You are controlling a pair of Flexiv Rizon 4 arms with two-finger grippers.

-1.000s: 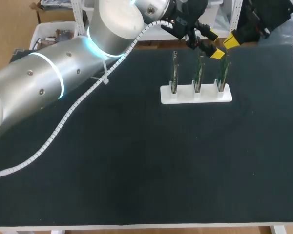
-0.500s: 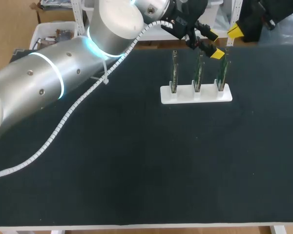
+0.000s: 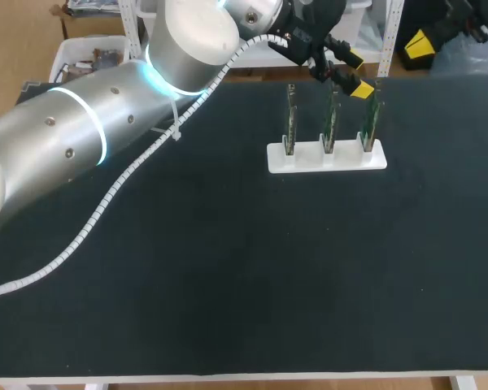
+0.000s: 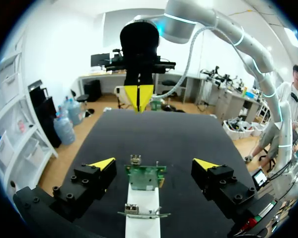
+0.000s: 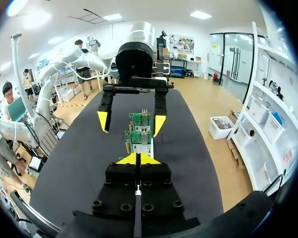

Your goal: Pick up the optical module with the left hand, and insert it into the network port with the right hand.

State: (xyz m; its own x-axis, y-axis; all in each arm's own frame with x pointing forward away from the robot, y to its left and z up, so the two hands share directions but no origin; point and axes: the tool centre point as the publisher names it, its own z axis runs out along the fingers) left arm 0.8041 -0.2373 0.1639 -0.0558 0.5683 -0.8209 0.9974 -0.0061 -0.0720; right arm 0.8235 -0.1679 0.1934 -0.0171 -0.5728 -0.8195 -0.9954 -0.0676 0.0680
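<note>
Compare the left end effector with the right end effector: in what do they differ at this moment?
The left end effector has its fingers wide apart; the right end effector has its yellow tips pressed together. The left end effector is at the white holder, with nothing between its fingers; the right end effector is away from the holder, with nothing visible in it. Both have black fingers with yellow tips.

right tool drawn back from the rightmost circuit board, now well apart, farther right

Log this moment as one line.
left gripper: open above the boards | right gripper: shut, apart from boards | white holder: three boards upright
</note>
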